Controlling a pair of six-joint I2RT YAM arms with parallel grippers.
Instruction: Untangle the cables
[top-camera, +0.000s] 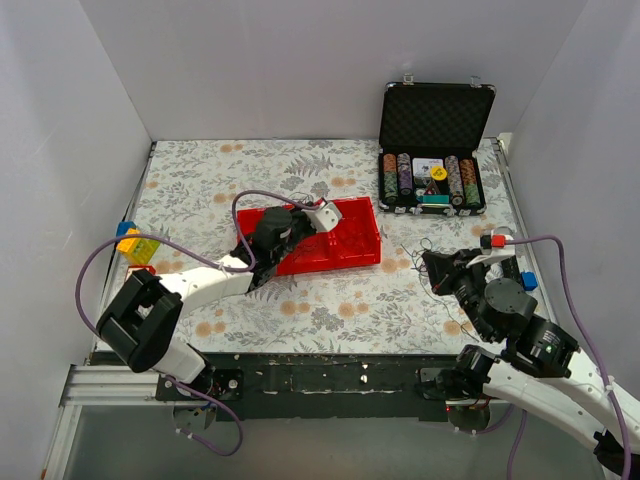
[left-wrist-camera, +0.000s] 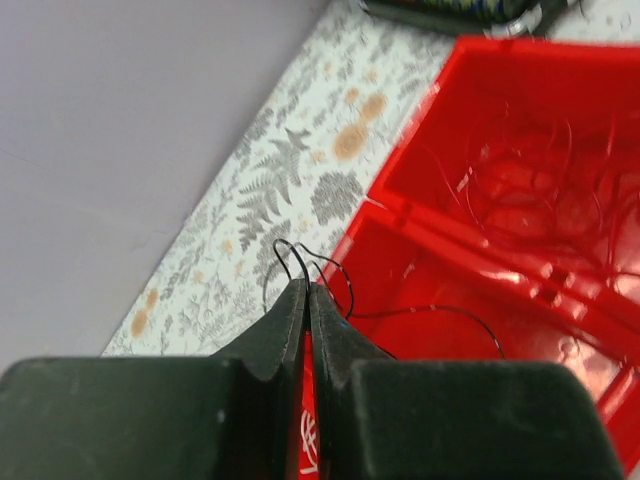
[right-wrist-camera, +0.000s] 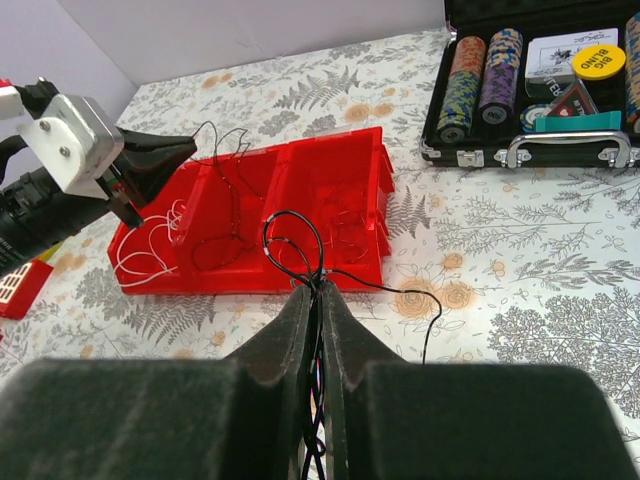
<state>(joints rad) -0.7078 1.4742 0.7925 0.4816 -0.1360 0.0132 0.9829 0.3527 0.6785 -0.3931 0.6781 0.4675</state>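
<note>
A red three-part tray (top-camera: 360, 255) lies mid-table. In the right wrist view its rim (right-wrist-camera: 250, 280) encloses white wires (right-wrist-camera: 150, 250) in the left part, black wires (right-wrist-camera: 225, 240) in the middle and faint red wires on the right. My left gripper (top-camera: 326, 212) hovers over the tray's back edge, shut (left-wrist-camera: 307, 285) on a thin black wire (left-wrist-camera: 345, 285) that loops above the tips and trails into the tray (left-wrist-camera: 430, 110). My right gripper (top-camera: 430, 262) is right of the tray, shut (right-wrist-camera: 318, 287) on a bundle of black wires (right-wrist-camera: 295, 235). One strand (right-wrist-camera: 425, 310) droops to the table.
An open black poker-chip case (top-camera: 433, 150) stands at the back right, also in the right wrist view (right-wrist-camera: 540, 80). Coloured toy blocks (top-camera: 135, 245) lie at the left edge, a blue block (top-camera: 528, 280) at the right. Thin wires (top-camera: 452, 322) hang from the right gripper. White walls surround the table.
</note>
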